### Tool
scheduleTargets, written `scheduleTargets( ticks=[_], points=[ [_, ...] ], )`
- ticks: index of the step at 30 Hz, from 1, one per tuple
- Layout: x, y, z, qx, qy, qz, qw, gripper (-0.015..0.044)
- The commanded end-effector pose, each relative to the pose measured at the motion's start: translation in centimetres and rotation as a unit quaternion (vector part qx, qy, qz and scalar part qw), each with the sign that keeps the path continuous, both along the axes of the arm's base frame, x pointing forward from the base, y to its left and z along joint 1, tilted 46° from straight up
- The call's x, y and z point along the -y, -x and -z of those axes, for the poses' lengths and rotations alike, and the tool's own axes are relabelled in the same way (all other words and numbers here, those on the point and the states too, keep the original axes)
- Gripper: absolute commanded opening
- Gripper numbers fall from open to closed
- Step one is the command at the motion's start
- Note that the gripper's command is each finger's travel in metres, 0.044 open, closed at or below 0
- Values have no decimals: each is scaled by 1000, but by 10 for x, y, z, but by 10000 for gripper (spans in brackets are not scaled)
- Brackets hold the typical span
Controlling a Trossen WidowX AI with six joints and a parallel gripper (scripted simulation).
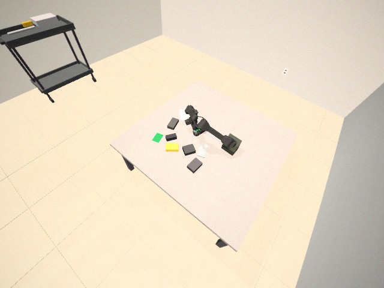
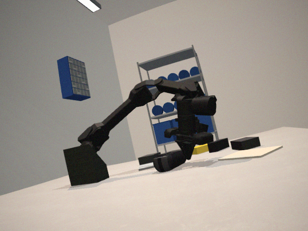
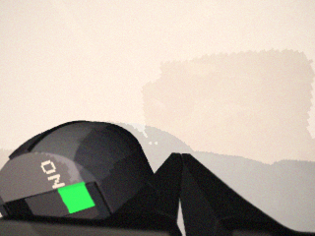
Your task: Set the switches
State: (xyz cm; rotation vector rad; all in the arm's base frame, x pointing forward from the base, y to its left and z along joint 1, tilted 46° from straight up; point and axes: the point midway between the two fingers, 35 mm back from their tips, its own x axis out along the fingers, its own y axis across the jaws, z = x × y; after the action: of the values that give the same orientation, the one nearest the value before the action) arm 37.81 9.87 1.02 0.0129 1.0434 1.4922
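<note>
The dark grey controller unit (image 1: 197, 133) (image 2: 167, 160) lies on the table just under my arm's forearm; a few green switch ends show on it in the top view. My gripper (image 1: 194, 128) (image 2: 188, 154) (image 3: 179, 161) is shut, with nothing between its fingers. It points straight down, its tip at the unit's end and close to the table. In the wrist view the unit's rounded end, marked ON, with a green-ended rocker switch, sits at the lower left beside the closed fingers. The label on the underside is hidden.
Several dark grey modules (image 1: 173, 123) (image 1: 170, 136) (image 1: 188, 149) (image 1: 194, 164), a yellow block (image 1: 171, 146) (image 2: 200, 148), a green card (image 1: 157, 137) and white sheets (image 1: 183, 114) (image 2: 251, 152) lie around the unit. The arm base (image 1: 231, 144) (image 2: 84, 165) stands mid-table. A cart (image 1: 37, 30) stands far off.
</note>
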Motion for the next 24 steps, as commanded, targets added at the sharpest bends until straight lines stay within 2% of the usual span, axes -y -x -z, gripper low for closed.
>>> scheduleTargets(
  ticks=[1,7,15,19,24],
  points=[
    [10,-12,-1,-7,-11,20,1000,0],
    [53,-53,-3,-36,-59,103,992,0],
    [59,-56,-3,-44,-62,116,990,0],
    [67,-44,-4,-144,-22,194,970,0],
    [77,-22,-5,-285,28,313,905,0]
  ],
)
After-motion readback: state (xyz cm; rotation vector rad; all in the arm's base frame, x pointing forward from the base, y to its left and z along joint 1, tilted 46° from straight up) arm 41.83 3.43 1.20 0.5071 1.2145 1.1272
